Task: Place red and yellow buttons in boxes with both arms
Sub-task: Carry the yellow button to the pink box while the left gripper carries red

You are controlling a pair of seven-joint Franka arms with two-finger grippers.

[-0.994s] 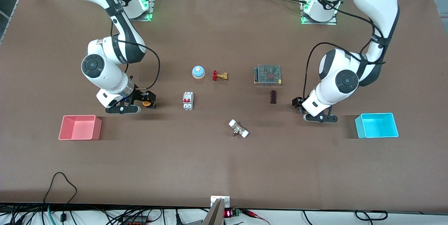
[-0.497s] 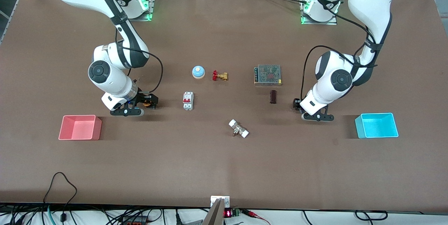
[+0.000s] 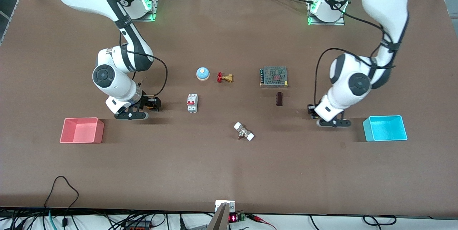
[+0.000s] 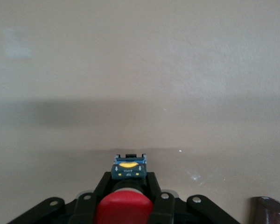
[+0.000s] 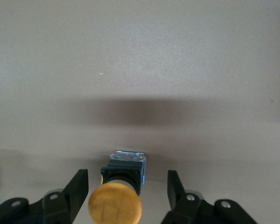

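My left gripper (image 3: pixel 312 112) is shut on the red button (image 4: pixel 124 209), whose red cap fills the gap between the black fingers (image 4: pixel 104 185). It hangs low over the table beside the cyan box (image 3: pixel 385 129), toward the table's middle from it. My right gripper (image 3: pixel 151 104) is open, with the yellow button (image 5: pixel 115 203) standing on the table between its spread fingers (image 5: pixel 78 187). In the front view a bit of the yellow button (image 3: pixel 149 104) shows. The pink box (image 3: pixel 81 130) is nearer to the front camera, toward the right arm's end.
Across the middle of the table lie a blue dome bell (image 3: pixel 202 73), a red-handled brass valve (image 3: pixel 224 77), a white circuit breaker (image 3: pixel 192 103), a mesh-topped power supply (image 3: pixel 274 76), a dark brown block (image 3: pixel 279 98) and a white fitting (image 3: pixel 244 131).
My left gripper has come down and closed on the red button. My right hand has shifted a little closer around the yellow button.
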